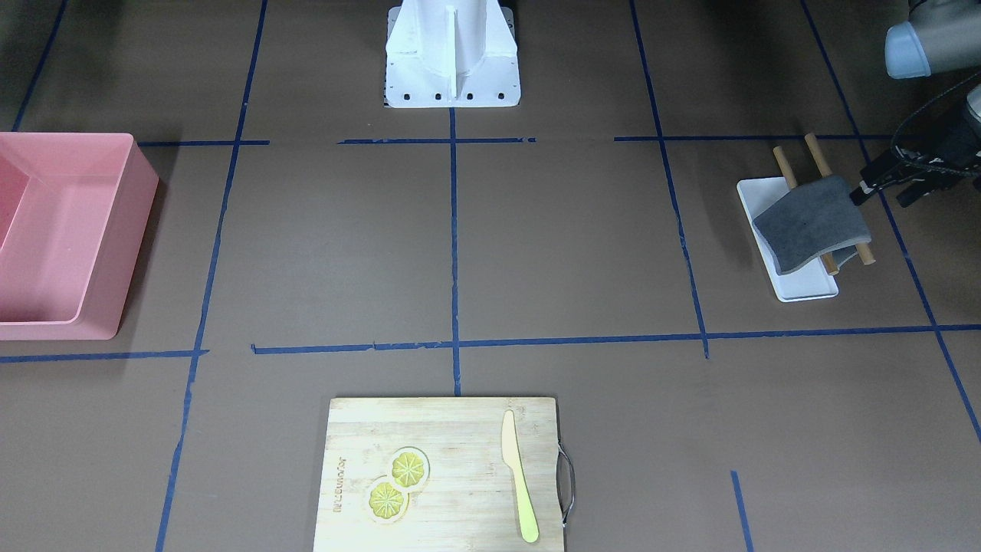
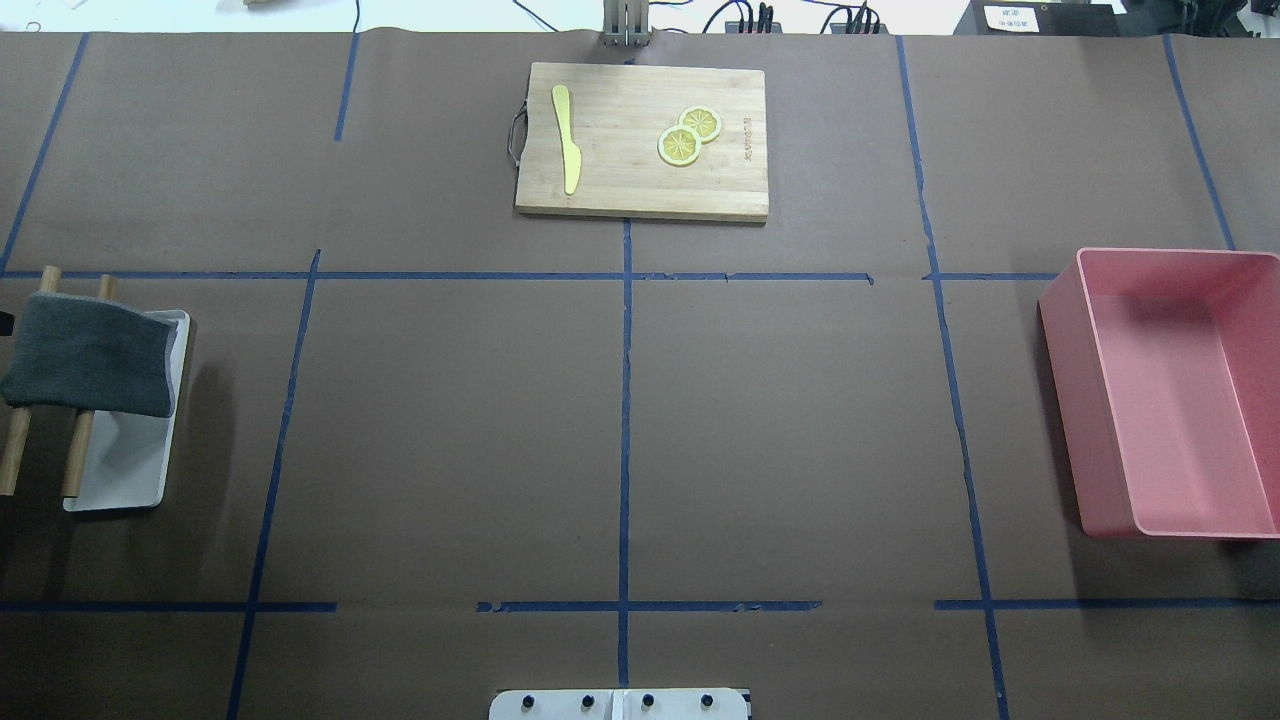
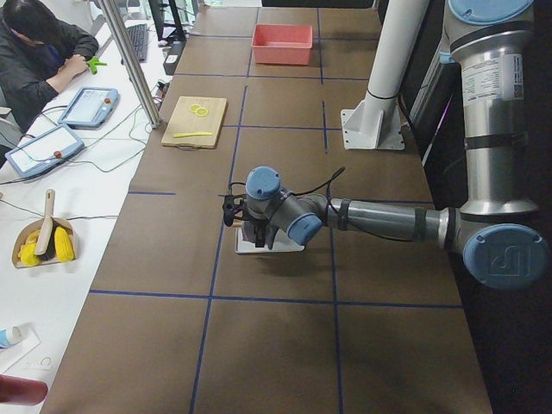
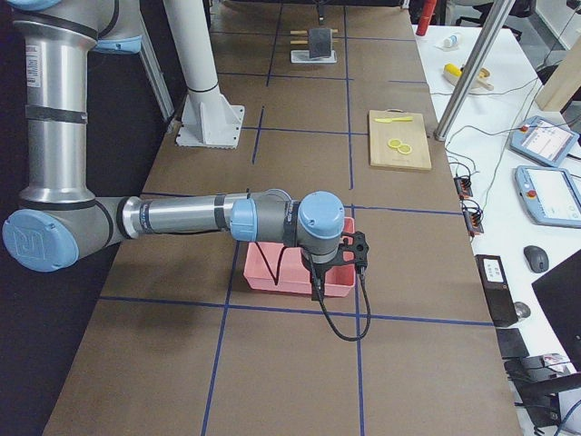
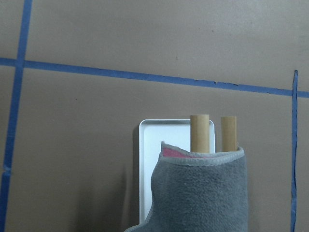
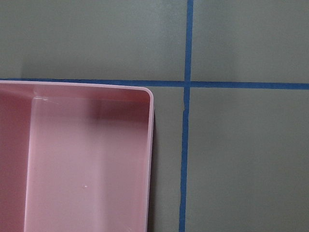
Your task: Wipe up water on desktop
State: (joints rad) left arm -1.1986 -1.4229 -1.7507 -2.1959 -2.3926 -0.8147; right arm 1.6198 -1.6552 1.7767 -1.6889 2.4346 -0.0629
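desktop [image 2: 450, 430], grey cloth [image 2: 90, 355] near left edge

Side bench: white table [image 3: 60, 302] runs along the operators' edge.
Post: bare aluminium upright [image 3: 129, 60] stands at the bench edge, leaning in this view.
Pendants: two teach pendants [image 3: 89, 106] lie flat on the bench.
Desk gear: keyboard [image 3: 138, 39] at the far end, mouse [image 4: 536, 259], cables [image 2: 762, 17].
Operator: person in dark top [image 3: 39, 52], seated at the bench.
Light: even, diffuse, with soft shadows.

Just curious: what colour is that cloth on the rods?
That cloth is dark grey; see left wrist view.
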